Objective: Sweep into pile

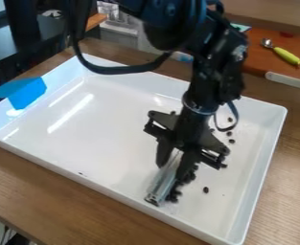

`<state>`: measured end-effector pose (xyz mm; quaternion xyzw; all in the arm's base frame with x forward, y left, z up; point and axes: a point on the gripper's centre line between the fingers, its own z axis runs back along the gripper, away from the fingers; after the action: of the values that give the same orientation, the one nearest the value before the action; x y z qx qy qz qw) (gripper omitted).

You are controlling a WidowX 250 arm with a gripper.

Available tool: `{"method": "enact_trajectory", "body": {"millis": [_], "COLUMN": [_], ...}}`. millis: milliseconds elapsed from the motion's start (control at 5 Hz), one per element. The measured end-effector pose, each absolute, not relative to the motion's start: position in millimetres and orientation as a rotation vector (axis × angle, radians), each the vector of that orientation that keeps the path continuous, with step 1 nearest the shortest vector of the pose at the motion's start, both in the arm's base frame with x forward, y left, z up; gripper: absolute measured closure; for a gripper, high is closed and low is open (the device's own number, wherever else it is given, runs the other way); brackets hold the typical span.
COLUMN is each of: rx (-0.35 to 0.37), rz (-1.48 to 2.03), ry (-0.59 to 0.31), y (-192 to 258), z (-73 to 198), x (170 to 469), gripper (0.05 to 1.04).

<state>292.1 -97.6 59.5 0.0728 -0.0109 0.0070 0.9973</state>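
The black gripper hangs over the right half of a white tray, shut on a clear, flat-sided sweeping tool. The tool slants down to the left, its lower end at the tray floor near the front. Small dark beans lie bunched along the tool's right side, partly hidden by the fingers. One bean lies apart to the right of the bunch. Several more beans are scattered behind the gripper, toward the tray's back right.
Raised walls surround the tray, with blue tape over its left corner. The tray stands on a wooden table. Behind it at the right, a spoon with a green handle rests on an orange-brown board.
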Motion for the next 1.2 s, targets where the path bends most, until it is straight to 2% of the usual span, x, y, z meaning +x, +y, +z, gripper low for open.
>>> {"method": "enact_trajectory", "body": {"millis": [400,600,800,1000,1200], "rx": [0.091,0.076,0.032,0.033,0.048], "rz": [0.018,0.068,0.15,0.134,0.157], "ry": [0.038,0.051,0.005,-0.005,-0.057], "y": [-116.9,-97.9,-61.9,-37.0,-2.9], "z": [66.9,78.5,109.5,120.6,126.6], "x": [285.3,293.5,314.5,323.5,339.7], "gripper": [0.733,0.733,0.733,0.733,0.733]}}
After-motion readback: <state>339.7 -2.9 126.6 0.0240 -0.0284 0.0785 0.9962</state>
